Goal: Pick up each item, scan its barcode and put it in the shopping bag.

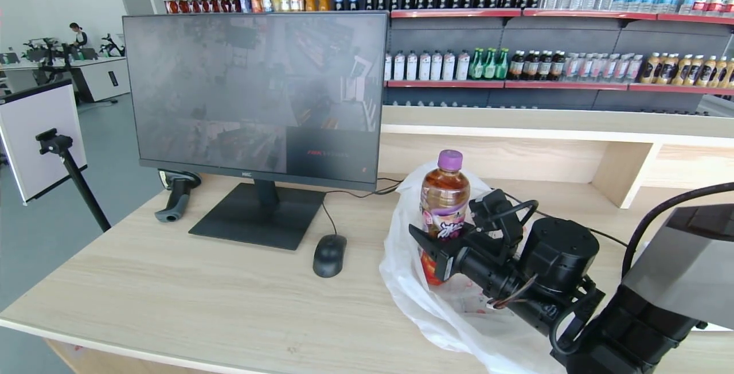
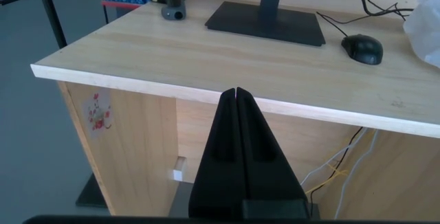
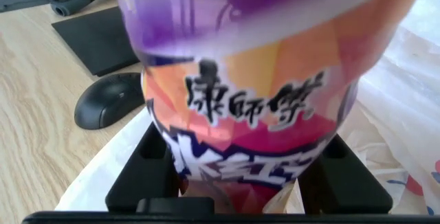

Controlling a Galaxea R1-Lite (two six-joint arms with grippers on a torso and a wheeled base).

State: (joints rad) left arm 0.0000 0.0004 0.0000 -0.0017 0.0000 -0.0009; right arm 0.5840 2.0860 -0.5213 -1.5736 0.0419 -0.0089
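Note:
A bottle of amber drink with a purple cap stands upright over the mouth of the white plastic shopping bag on the wooden counter. My right gripper is shut on the bottle's lower half; in the right wrist view the bottle sits between the black fingers. A handheld barcode scanner lies at the counter's far left, beside the monitor. My left gripper is shut and holds nothing, hanging below the counter's front edge.
A monitor on a black stand fills the counter's back left, with a black mouse and cables in front. A raised wooden ledge runs behind the bag. Drink shelves line the back wall.

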